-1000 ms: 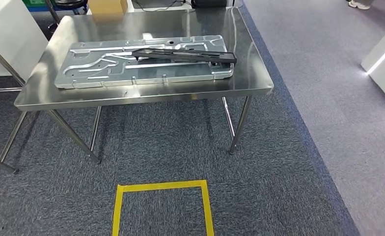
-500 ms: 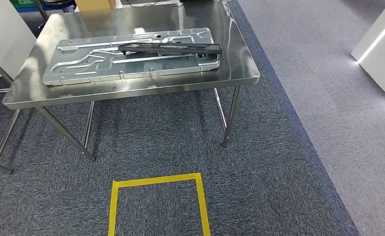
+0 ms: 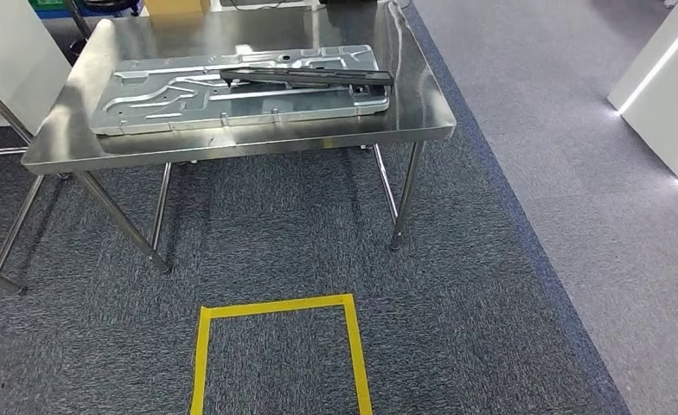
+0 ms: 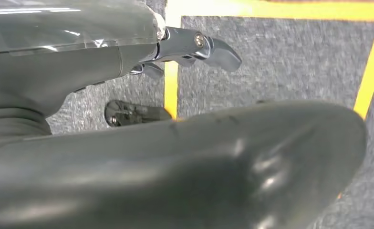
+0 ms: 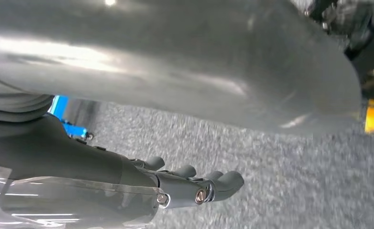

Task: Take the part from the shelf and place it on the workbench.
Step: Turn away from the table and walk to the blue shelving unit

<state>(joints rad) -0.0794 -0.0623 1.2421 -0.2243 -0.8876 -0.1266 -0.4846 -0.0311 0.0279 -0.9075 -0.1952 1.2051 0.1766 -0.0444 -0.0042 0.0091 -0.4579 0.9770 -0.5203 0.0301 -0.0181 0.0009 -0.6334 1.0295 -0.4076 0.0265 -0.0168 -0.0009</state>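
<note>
1. The steel desk (image 3: 422, 112) stands ahead in the head view, on grey-blue carpet (image 3: 275, 242).
2. A large stamped metal panel (image 3: 145, 99) lies flat on the desk top, covering most of its length.
3. The part (image 3: 305, 77), a long dark bar, lies across the middle and right half of the panel, touching it, with one end reaching toward the panel's right end.
4. A yellow tape square (image 3: 353, 346) is marked on the carpet in front of the desk, well apart from the desk legs.
5. A white cabinet (image 3: 664, 95) stands to the right on lighter floor, and a white panel (image 3: 7, 60) stands at the left beside the desk.
6. The left hand (image 4: 194, 50) appears in the left wrist view, hanging over the carpet above the yellow tape lines. Its fingers (image 4: 221, 55) are stretched out straight and hold nothing.
7. The right hand (image 5: 194, 186) appears in the right wrist view, above plain carpet. Its fingers (image 5: 230, 180) lie side by side, extended, with nothing between them.
8. Both hands are down near the floor and well apart from the part, which rests on the desk untouched by either hand.
9. A blue frame (image 5: 68, 121) stands on the carpet beyond the right hand; what it belongs to cannot be told.
</note>
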